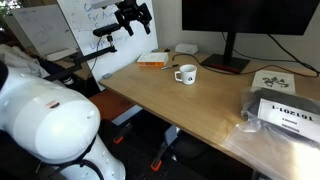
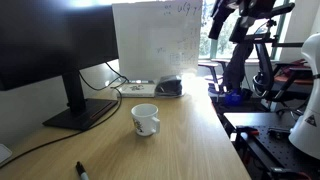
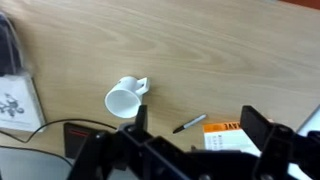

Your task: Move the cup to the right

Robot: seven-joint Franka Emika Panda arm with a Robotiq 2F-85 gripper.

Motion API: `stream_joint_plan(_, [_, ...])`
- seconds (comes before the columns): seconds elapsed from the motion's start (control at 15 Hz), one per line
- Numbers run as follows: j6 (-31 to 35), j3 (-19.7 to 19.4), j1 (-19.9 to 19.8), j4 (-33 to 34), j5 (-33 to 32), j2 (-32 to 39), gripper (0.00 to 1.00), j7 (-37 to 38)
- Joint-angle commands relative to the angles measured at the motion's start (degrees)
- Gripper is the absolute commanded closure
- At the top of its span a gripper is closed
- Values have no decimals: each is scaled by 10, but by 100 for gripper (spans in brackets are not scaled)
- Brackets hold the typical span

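Note:
The cup (image 1: 186, 74) is a small white mug with a side handle, standing upright on the wooden desk (image 1: 200, 105) in front of the monitor. It shows in both exterior views (image 2: 145, 119) and in the wrist view (image 3: 124, 99). My gripper (image 1: 132, 14) hangs high in the air above the far end of the desk, well away from the cup, and also shows in an exterior view (image 2: 237, 12). In the wrist view its fingers (image 3: 196, 125) are spread apart with nothing between them.
A black monitor (image 1: 235, 25) stands behind the cup. A black marker (image 3: 190, 124) and an orange-and-white box (image 1: 152, 61) lie near the desk's end. A dark bag with a label (image 1: 288, 112) lies at the desk's other end. A whiteboard (image 2: 155, 40) stands behind the desk.

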Motion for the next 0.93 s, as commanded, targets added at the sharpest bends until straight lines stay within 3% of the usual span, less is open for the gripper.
stream_joint_plan(0.0, [-1, -6, 7, 1, -5, 1, 0, 4])
stream_joint_plan(0.4, [6, -10, 4, 7, -6, 15, 0, 0])
stream_joint_plan(0.87, [59, -81, -19, 96, 19, 220, 0, -38])
